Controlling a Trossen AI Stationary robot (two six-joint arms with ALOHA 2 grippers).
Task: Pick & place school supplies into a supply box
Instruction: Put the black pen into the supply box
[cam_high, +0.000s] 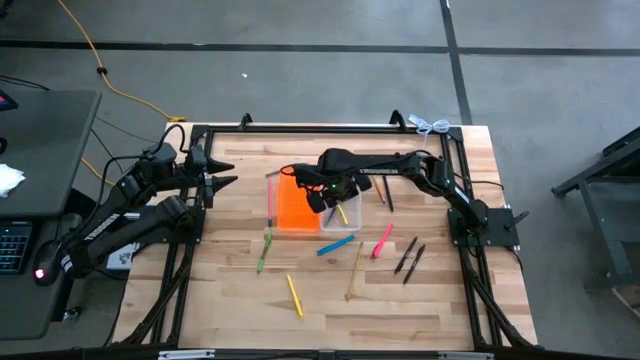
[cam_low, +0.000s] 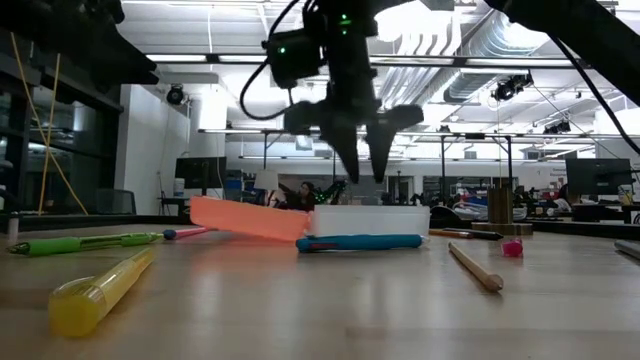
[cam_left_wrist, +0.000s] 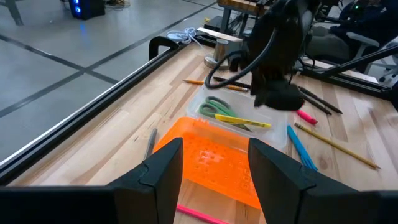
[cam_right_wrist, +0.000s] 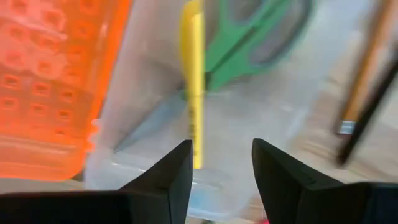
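The supply box lies open at mid-table: an orange half (cam_high: 292, 207) and a clear tray (cam_high: 343, 217). Inside the tray lie a yellow pen (cam_right_wrist: 193, 93) and green-handled scissors (cam_right_wrist: 249, 43). My right gripper (cam_right_wrist: 221, 152) hangs open above the tray, fingers pointing down, nothing between them; the low view shows it (cam_low: 362, 160) clear of the tray's wall (cam_low: 370, 218). My left gripper (cam_left_wrist: 216, 148) waits open near the table's left edge, facing the box. More school supplies lie loose on the wood around the box.
Near side of the box: a blue pen (cam_high: 335, 245), pink marker (cam_high: 382, 241), two black pens (cam_high: 408, 258), a pencil (cam_high: 355, 270), a yellow marker (cam_high: 295, 295), a green pen (cam_high: 264, 250). A thin pink pen (cam_high: 270, 200) lies left of the orange half. A silver bell-shaped object (cam_left_wrist: 217, 53) stands at the far edge.
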